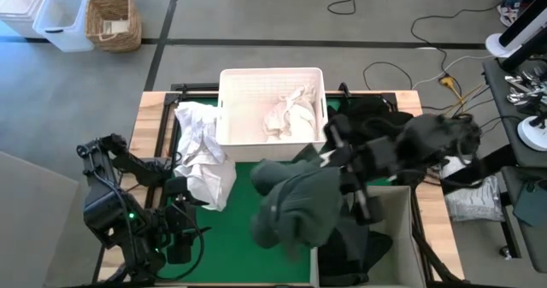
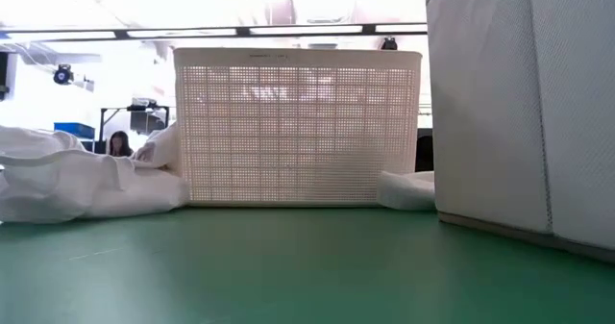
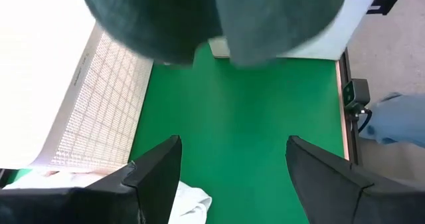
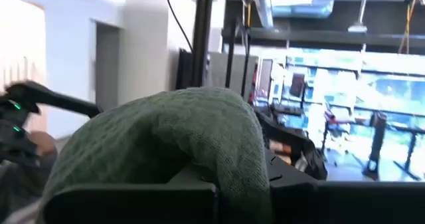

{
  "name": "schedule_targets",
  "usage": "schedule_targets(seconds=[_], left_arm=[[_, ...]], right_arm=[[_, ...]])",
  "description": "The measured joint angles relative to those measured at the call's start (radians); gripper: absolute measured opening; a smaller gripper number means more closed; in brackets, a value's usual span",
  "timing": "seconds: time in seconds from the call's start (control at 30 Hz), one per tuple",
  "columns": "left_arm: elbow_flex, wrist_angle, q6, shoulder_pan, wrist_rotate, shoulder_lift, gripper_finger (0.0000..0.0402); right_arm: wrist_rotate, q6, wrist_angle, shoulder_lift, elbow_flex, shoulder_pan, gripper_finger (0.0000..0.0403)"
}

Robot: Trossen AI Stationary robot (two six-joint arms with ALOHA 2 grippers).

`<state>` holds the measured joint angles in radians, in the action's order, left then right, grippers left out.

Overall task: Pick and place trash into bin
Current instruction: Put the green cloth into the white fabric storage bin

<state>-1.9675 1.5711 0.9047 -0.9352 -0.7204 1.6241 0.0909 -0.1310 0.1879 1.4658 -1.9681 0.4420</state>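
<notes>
Green cloth (image 1: pixel 295 207) hangs at five o'clock of the white tub (image 1: pixel 272 104), pinched in the right fingers (image 1: pixel 342 164); the left fingers (image 1: pixel 175 237) wait open, and a loose fold could snag the tub's rim.

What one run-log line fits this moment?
right tool: shut on green garment, lifted | left tool: open, idle | white tub: holds white sheets

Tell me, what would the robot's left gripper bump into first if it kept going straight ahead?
Probably the green mat on the table top. The left gripper stands open over bare green mat, though depth is unclear.
</notes>
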Motion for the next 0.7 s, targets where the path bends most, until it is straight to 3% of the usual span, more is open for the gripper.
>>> schedule_targets(seconds=[0.37,0.7], left_arm=[[0.0,0.0,0.01,0.0,-0.002,0.0,0.0247],[0.0,0.0,0.025,0.0,-0.003,0.001,0.0247]], right_arm=[[-0.014,-0.027,0.048,-0.107,-0.002,0.072,0.0012],[-0.014,0.051,0.44,-0.262,-0.002,0.09,0.0012]])
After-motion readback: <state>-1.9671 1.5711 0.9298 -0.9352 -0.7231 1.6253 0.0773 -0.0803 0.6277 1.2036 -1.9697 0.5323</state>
